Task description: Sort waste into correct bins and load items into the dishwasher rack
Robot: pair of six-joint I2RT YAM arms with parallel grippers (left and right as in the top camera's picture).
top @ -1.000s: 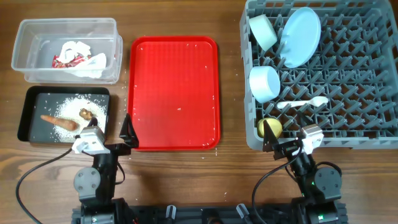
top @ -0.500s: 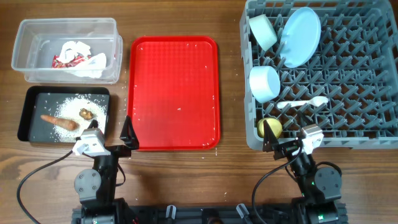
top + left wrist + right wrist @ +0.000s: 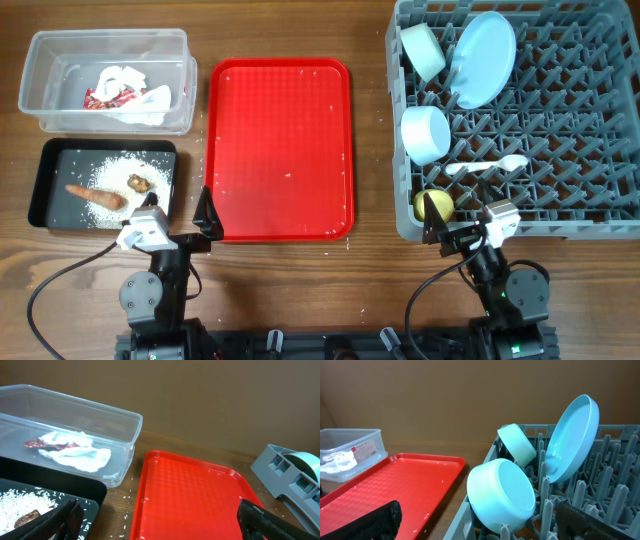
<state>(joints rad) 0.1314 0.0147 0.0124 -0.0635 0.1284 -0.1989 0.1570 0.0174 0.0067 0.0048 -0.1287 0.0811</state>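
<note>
The grey rack point(image 3: 560, 120) holds the pale blue plate point(image 3: 483, 58), two teal bowls point(image 3: 423, 50) point(image 3: 425, 133), the white spoon point(image 3: 487, 166) and the yellow cup point(image 3: 432, 205). The clear tub point(image 3: 50, 60) holds crumpled white paper point(image 3: 130, 85) and red wrapper scraps point(image 3: 105, 97). The black tray point(image 3: 45, 185) holds rice point(image 3: 115, 165), the orange piece point(image 3: 95, 195) and the brown lump point(image 3: 138, 182). My left gripper point(image 3: 178, 210) is open and empty at the near edge between the black tray and the red tray. My right gripper point(image 3: 462, 220) is open and empty by the rack's near-left corner.
The flat red tray point(image 3: 280, 150) lies in the middle with a few rice grains on it. Loose grains lie on the wood beside it point(image 3: 131, 494). The right wrist view shows a bowl point(image 3: 502, 492) and the plate point(image 3: 572, 437) standing in the rack.
</note>
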